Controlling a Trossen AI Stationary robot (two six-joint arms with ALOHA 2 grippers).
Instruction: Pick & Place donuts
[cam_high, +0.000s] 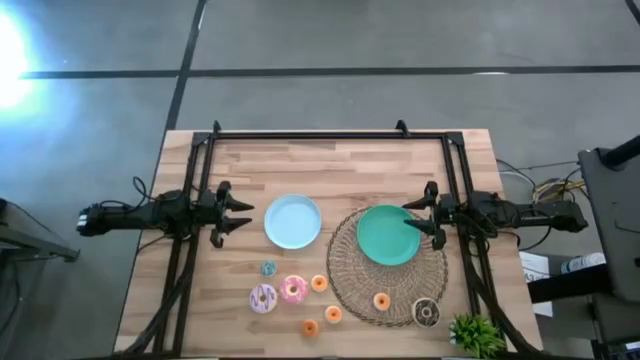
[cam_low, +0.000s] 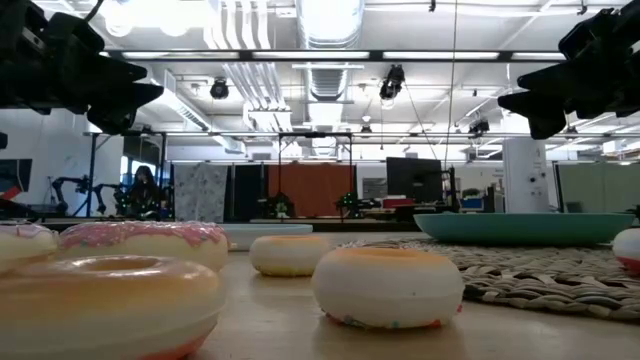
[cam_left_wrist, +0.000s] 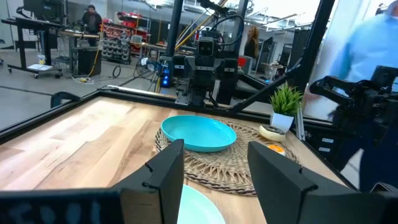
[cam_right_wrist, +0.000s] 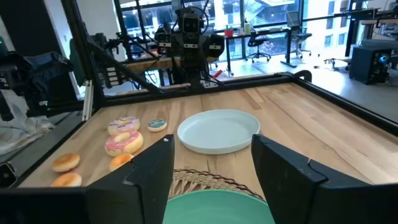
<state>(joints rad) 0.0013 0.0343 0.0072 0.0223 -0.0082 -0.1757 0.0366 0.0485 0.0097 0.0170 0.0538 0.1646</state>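
1. Left claw (cam_high: 243, 215) hovers spread and empty at the light-blue plate's (cam_high: 293, 221) 9 o'clock.
2. Teal mini donut (cam_high: 268, 268), lilac donut (cam_high: 263, 297) and pink donut (cam_high: 293, 289) lie on the table (cam_high: 330, 160); orange minis' (cam_high: 319, 283) icing is too small to read.
3. Right claw (cam_high: 414, 217) hovers spread over the green plate's (cam_high: 385, 240) 3 o'clock rim, hiding part of it.
4. Brown donut (cam_high: 426, 312) sits at the wicker mat's (cam_high: 350, 285) 5 o'clock.

A robotics lab: exposed white ceiling ducts (cam_low: 250, 70) run across the top of the low view, and another dark robot arm rig (cam_left_wrist: 202, 62) stands beyond the light wooden bench (cam_high: 340, 165), with black office chairs (cam_right_wrist: 258, 40) by glass walls.
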